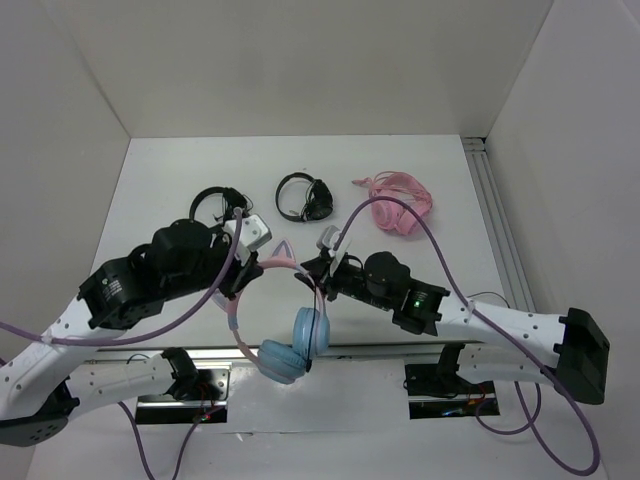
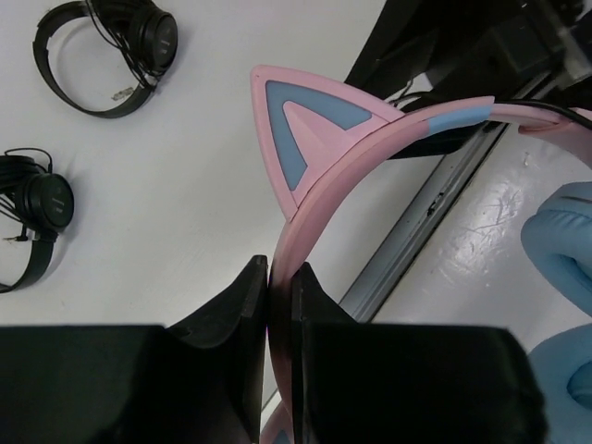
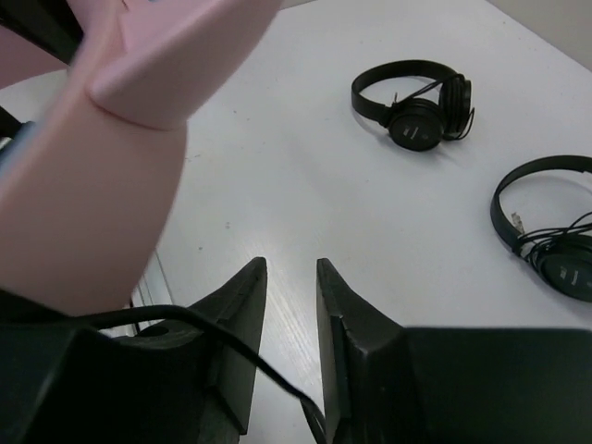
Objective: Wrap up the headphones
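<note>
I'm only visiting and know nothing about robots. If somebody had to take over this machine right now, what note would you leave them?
Left gripper: jaws shut on the headphones at the pink headband, beside a cat ear. The blue ear cups hang near the table's near edge.
Right gripper: jaws slightly apart. The black cable drapes over one finger and dips into the gap, apparently unclamped.
Done: headphones held up, cable at the right jaws.
Left: grip the cable and wind it round; no turns visible yet.
Two black pairs and a pink pair lie farther back.
</note>
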Available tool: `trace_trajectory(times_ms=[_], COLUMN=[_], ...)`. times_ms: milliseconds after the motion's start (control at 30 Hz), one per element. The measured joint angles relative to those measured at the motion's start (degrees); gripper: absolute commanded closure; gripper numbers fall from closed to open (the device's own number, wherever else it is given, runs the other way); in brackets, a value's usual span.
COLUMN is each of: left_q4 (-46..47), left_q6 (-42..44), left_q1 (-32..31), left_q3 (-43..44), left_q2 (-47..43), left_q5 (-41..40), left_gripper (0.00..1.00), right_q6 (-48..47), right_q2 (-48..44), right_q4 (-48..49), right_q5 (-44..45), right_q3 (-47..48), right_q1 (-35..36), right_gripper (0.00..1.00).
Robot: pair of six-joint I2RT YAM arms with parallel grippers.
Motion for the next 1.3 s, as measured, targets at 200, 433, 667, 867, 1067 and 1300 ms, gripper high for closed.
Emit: trace_trajectory(times_ms=[200,433,667,867,1067,1300], left_q4=[3.98,9.99,10.75,10.95,11.47,13.64], left_q6=[-4.26,-11.43,-16.87,-19.21,-21.27,-21.44], left_q1=[-0.35,-0.50,-0.61,-0.66,-0.74,-1.07], left_q3=[-1.64,-1.60,0.13,1.40,1.42,1.64], left_q2=[-3.58,-6.10,-4.55,-2.97,-0.02,3.06], left_q5=[-2.03,-14.51,-27.02,-34.56,-40.44,-44.98], left_gripper=[1.00,1.00,1.00,1.00,1.00,1.00], right_q6=[2.49,6.43,10.40,12.74,14.53,16.81], right_q2=[5.55,16.37,25.40,27.78,28.24,30.05], right_q4=[14.49,28.46,35.67,41.99,46.58,52.13], right_q5=[-5.57,-14.12,-18.73,-19.80,-20.22,-20.11], right_q3=[-4.66,-5.44,-5.35,-7.58,-9.84,-14.21], right_q1=[-3.17,-5.68,-6.82,-7.41,-7.45,-7.72], right_gripper=[0.71,0.78,0.76,0.73,0.73,0.76])
